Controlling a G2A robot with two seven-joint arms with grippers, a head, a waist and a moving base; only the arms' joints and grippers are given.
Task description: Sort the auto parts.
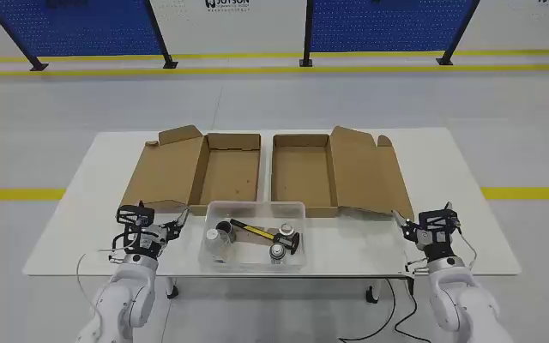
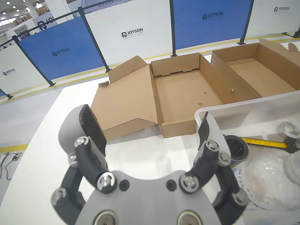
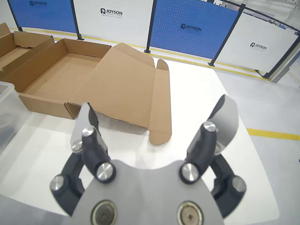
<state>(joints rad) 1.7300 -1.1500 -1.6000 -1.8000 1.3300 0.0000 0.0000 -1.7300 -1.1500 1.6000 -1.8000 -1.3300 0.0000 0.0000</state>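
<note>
1 clear bin [image 1: 256,204] w/ 3 round metal parts [image 1: 221,230] [image 1: 286,230] [image 1: 277,251], 1 yellow-black bar [image 1: 251,229]. 2 cardboard boxes [image 1: 230,176] [image 1: 302,176] behind it. L tool [image 2: 145,118] & R tool [image 3: 154,104] flank bin, both wide, empty.

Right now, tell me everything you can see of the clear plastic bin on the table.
The clear plastic bin is a shallow, open-topped rectangle with rounded corners and see-through walls. It stands flat at the near middle of the white table, just in front of two open cardboard boxes. Inside lie round silver metal parts, a yellow-and-black bar and a clear plastic bottle. The left gripper, open, is beside it without touching.
</note>
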